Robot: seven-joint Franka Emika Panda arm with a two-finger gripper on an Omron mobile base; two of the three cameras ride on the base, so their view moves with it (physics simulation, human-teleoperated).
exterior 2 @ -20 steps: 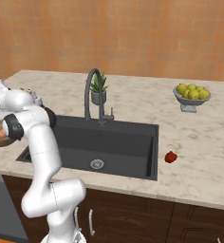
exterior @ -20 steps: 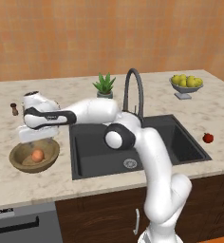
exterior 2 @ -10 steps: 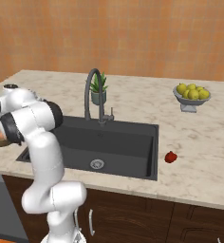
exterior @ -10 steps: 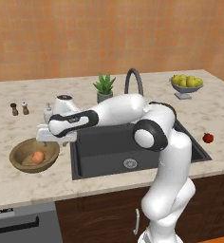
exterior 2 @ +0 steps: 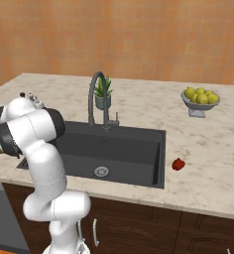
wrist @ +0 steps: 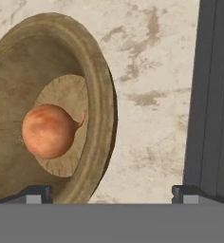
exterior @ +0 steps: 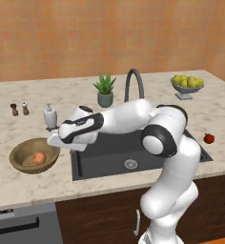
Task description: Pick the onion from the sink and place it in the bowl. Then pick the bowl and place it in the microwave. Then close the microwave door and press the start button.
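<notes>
1. Left base view: the gripper [exterior: 57, 141] hovers at the bowl's [exterior: 20, 153] right rim, beside the sink [exterior: 133, 152]; the onion [exterior: 38, 158] lies in the bowl.
2. Hand view: fingertips [wrist: 37, 193] stand wide apart, holding nothing, over the rim by the onion [wrist: 48, 131].

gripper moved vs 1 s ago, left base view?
Yes. The gripper has shifted from over the wide wooden bowl toward the matte black sink; it now sits between them.
</notes>
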